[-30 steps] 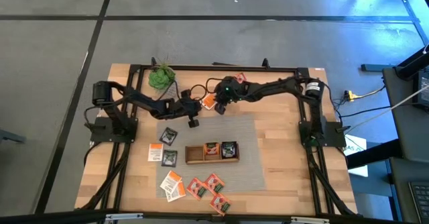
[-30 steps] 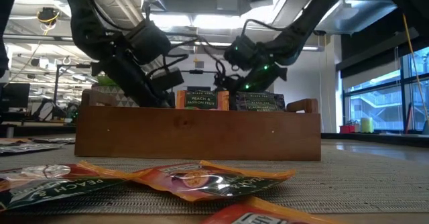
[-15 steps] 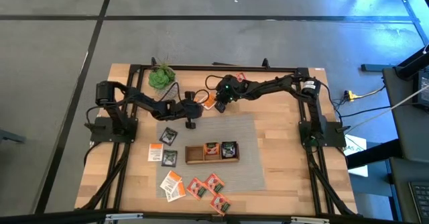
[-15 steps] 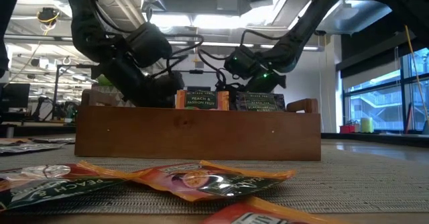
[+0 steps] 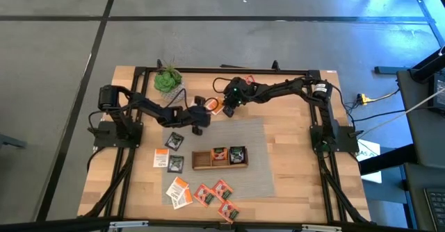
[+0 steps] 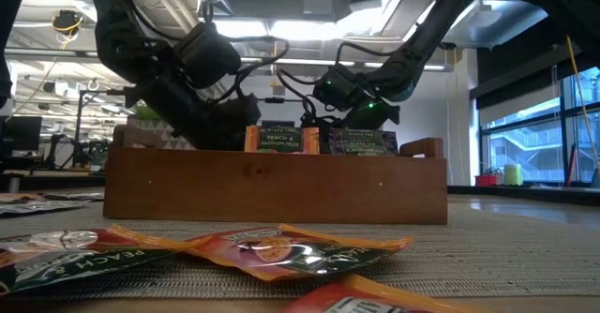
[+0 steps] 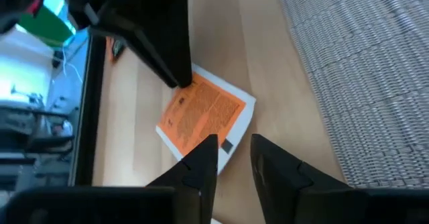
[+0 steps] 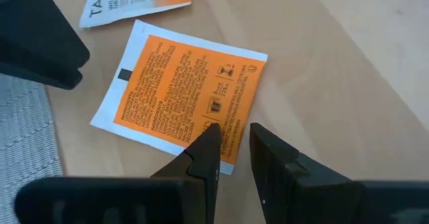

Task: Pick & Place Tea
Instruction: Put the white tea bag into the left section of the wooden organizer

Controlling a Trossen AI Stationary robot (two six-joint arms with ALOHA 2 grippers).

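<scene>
1. Since the earlier picture, we saw the left claw (image 5: 203, 115) stay close beside the right claw (image 5: 229, 104), and its fingers parted a little.
2. Both claws hung just above the same orange-and-white sachet (image 8: 179, 96), which lay flat on bare wood just behind the grey mat (image 5: 257, 131), text side up.
3. We saw the left claw's fingers (image 7: 204, 158) standing a narrow gap apart with nothing between them, poised at one edge of the sachet.
4. The right claw's fingers (image 8: 206, 153) were likewise slightly parted and empty, with the opposite edge of the sachet right below their tips; we could not tell whether they touched it.
5. We judged that the two arms met there because a flat packet is hard to lift off wood: one claw could hold or tip it while the other took an edge.
6. A second white-and-orange sachet (image 8: 134, 1) lay just beside the first, near the desk's back rail.
7. The wooden tray (image 5: 220, 158) sat mid-mat with an orange sachet (image 6: 275, 139) and a dark sachet (image 6: 362, 141) standing upright in two compartments, while the third looked empty.
8. More tea waited flat: dark sachets (image 5: 174, 141) beside the tray's empty end, and white-orange and red sachets (image 5: 215, 194) at the front edge.
9. A small potted plant (image 5: 167, 80) stood in the back corner, clear of the work.
</scene>
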